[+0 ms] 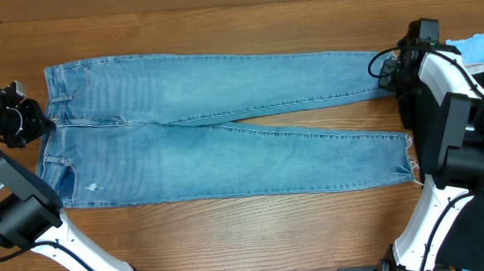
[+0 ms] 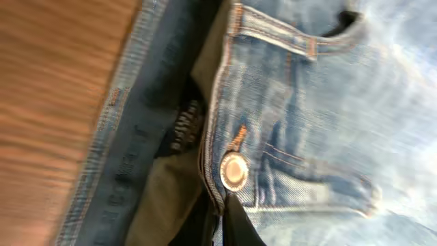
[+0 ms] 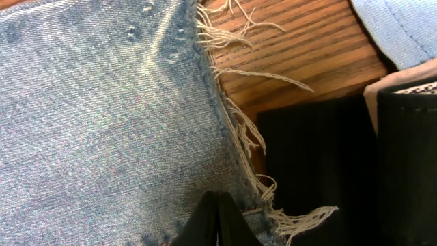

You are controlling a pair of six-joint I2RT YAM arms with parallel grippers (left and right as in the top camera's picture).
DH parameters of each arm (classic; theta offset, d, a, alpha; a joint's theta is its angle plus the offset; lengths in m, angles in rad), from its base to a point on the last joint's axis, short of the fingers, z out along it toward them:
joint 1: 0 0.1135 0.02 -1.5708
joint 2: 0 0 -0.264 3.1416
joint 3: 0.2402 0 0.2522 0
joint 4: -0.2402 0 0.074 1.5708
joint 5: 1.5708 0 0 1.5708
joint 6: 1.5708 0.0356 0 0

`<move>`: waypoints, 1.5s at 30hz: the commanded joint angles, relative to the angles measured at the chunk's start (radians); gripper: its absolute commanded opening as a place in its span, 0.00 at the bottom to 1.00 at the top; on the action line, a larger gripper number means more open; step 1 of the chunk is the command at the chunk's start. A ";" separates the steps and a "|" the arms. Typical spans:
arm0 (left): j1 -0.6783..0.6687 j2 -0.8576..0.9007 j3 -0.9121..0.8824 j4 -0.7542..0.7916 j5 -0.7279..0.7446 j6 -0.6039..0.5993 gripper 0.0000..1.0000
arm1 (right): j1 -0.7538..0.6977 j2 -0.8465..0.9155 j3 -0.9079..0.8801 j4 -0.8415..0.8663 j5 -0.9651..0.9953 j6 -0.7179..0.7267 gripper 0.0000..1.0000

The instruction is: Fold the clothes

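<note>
The light blue jeans (image 1: 226,145) lie flat on the wooden table (image 1: 255,234), waist at the left and both legs stretched to the right. My left gripper (image 1: 42,123) is at the waistband. In the left wrist view its fingers (image 2: 225,229) are closed on the waistband edge just below the metal button (image 2: 234,171). My right gripper (image 1: 388,71) is at the end of the far leg. In the right wrist view its fingers (image 3: 218,222) are pressed together on the denim (image 3: 102,123) next to the frayed hem (image 3: 239,130).
A light blue cloth (image 1: 478,47) lies at the back right corner and shows in the right wrist view (image 3: 389,27). A black cloth (image 3: 314,157) lies just past the hem, near the right arm's base (image 1: 466,140).
</note>
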 commanded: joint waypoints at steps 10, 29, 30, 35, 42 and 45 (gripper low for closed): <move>0.021 -0.032 -0.089 0.125 -0.278 -0.130 0.04 | -0.001 0.053 -0.006 -0.010 -0.008 -0.008 0.04; 0.023 -0.033 -0.027 -0.060 -0.194 0.054 0.60 | -0.001 0.018 0.153 -0.228 -0.105 0.041 0.27; 0.023 -0.033 -0.028 -0.083 -0.185 0.054 0.60 | -0.007 0.002 0.178 -0.348 -0.106 0.124 0.26; 0.019 -0.033 -0.028 -0.116 -0.180 0.054 0.62 | -0.015 -0.011 0.164 -0.653 -0.003 0.278 0.04; 0.016 -0.033 -0.028 -0.099 -0.179 0.045 0.63 | -0.015 -0.010 0.092 -0.757 0.026 0.303 0.04; 0.014 -0.033 -0.028 -0.098 -0.178 0.037 0.63 | -0.015 -0.010 -0.002 -0.698 0.026 0.308 0.04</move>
